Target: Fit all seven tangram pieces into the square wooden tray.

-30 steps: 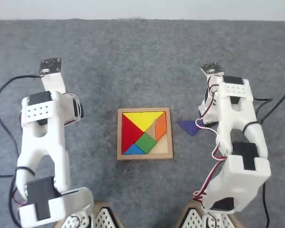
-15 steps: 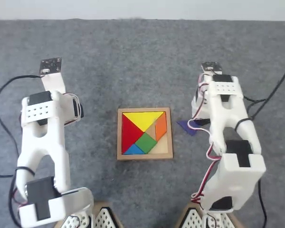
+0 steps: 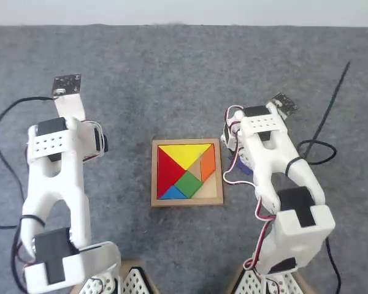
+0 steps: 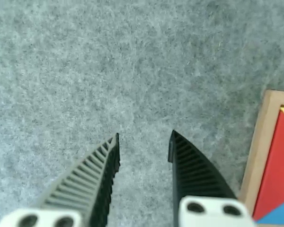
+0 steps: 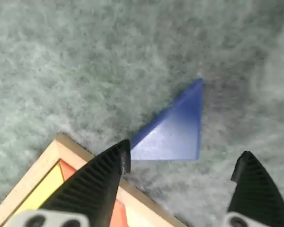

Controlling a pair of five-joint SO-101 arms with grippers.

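Right gripper (image 5: 185, 153) hung, jaws spread wide, above the purple triangle (image 5: 175, 132) lying on the desk (image 3: 172, 73) just beside the tray's (image 3: 218, 184) right edge.

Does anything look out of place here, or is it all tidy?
One piece is out: a blue-purple triangle lies on the grey mat beside the wooden tray, not in it. The right gripper hangs open over it.

Tan wooden tray (image 3: 187, 201) with pieces (image 3: 185, 154) in yellow, red, green, blue and orange. Violet-blue triangle (image 5: 173, 130) between the black right fingers (image 5: 97, 182). Left fingers (image 4: 92, 182) black, ribbed. Bench (image 3: 172, 79) mottled grey. Arms (image 3: 55, 177) white.
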